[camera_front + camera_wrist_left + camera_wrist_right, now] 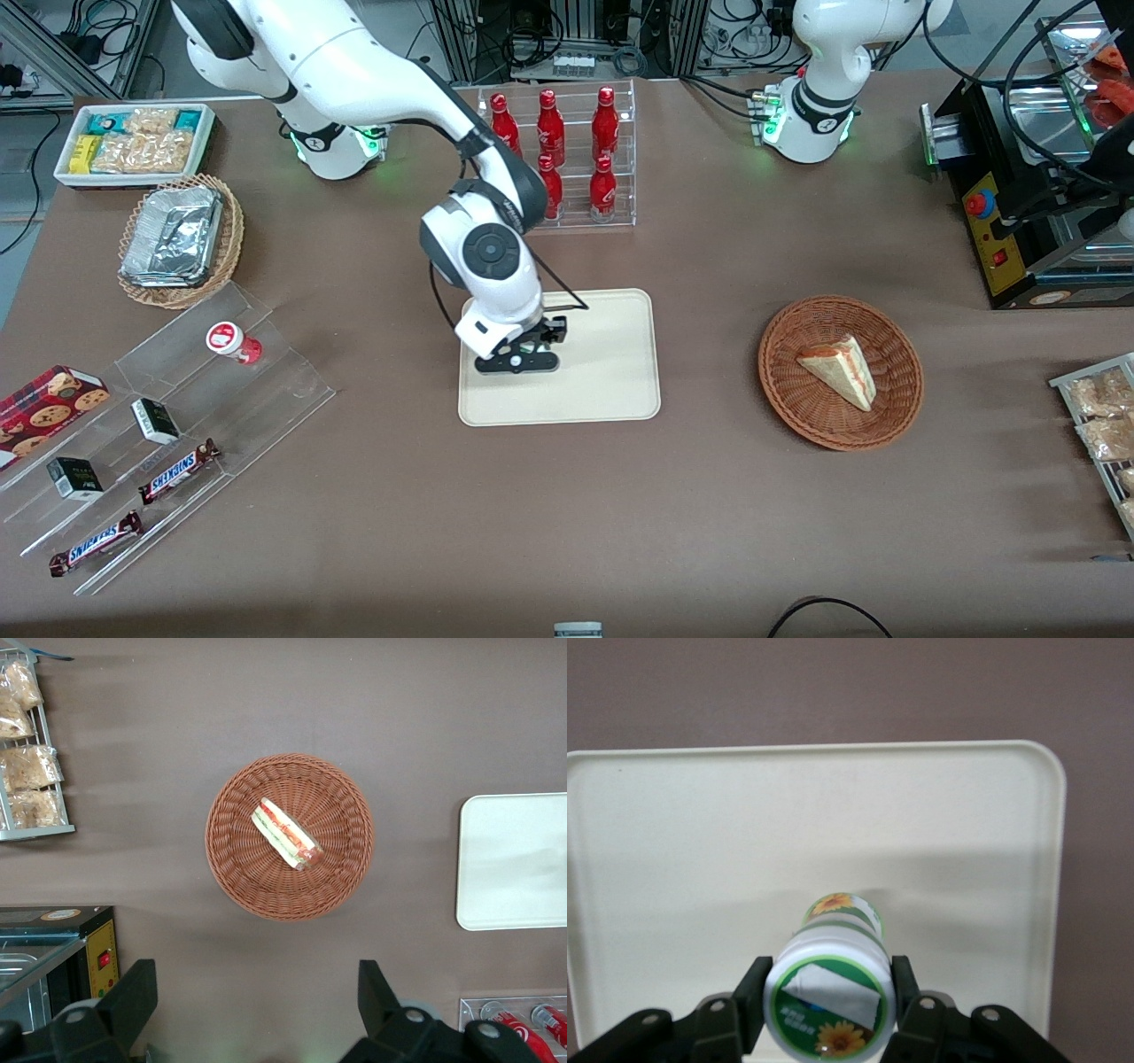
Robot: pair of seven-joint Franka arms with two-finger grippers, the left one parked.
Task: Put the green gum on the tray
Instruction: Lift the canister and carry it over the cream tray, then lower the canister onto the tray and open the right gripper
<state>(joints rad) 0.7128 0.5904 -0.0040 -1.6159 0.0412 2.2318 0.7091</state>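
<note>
Your right arm's black two-finger gripper (pixel 829 1005) grasps the small white green-lidded gum canister (pixel 830 988) by its sides, directly over the cream-beige rectangular tray (pixel 673 859). The canister's long axis points down at the tray floor; whether its base touches is unclear, so you likely only need to lower and release.

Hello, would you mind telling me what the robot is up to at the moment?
The right arm's gripper is shut on the green gum and holds it low over the tray, at the tray's end nearer the working arm. Whether the canister already rests on the tray cannot be told. A red-lidded canister remains on the clear rack.
</note>
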